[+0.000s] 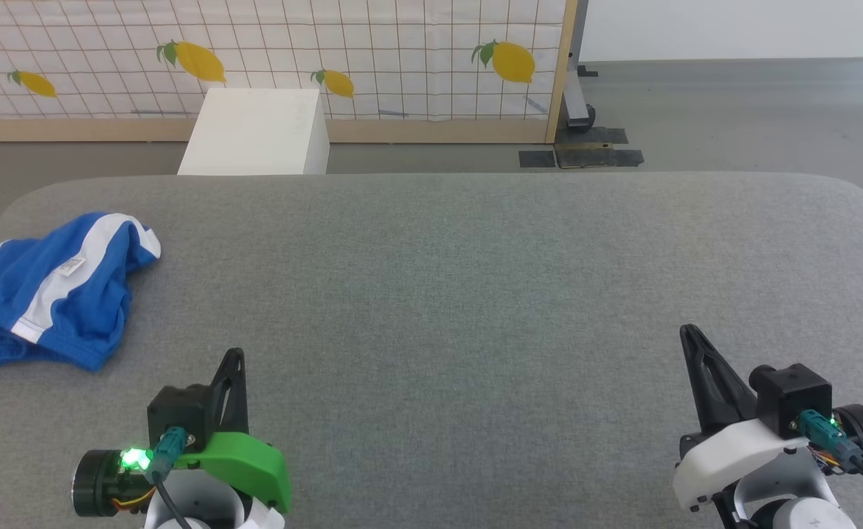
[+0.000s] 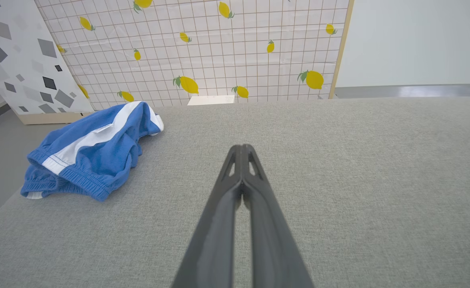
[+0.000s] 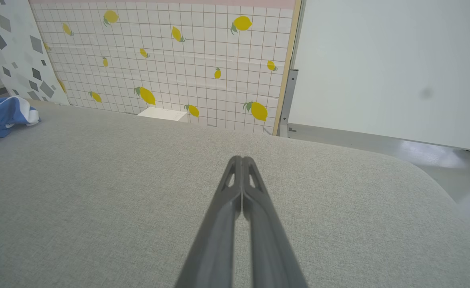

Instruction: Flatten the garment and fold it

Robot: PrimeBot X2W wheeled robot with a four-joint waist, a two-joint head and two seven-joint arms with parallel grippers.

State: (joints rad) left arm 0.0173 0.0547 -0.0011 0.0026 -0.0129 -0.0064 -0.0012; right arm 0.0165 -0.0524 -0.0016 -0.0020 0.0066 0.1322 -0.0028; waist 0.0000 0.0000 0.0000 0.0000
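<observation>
Blue shorts (image 1: 56, 290) in a heap, both hands shut and empty

The shorts sat crumpled on the grey desk (image 1: 438, 294), well left of the white box (image 1: 255, 132) and on the robot's side of it, by the desk's left edge, with the white stripe and small label facing up. The left hand (image 1: 234, 358), pinched closed on nothing, was nearer the robot than the box, close to the shorts but apart. The right hand (image 1: 688, 332) was far right of the box, closed too. The fabric looked light, floppy and maybe slick, so I'd pinch the gathered elastic waistband on the side away from the box.
</observation>
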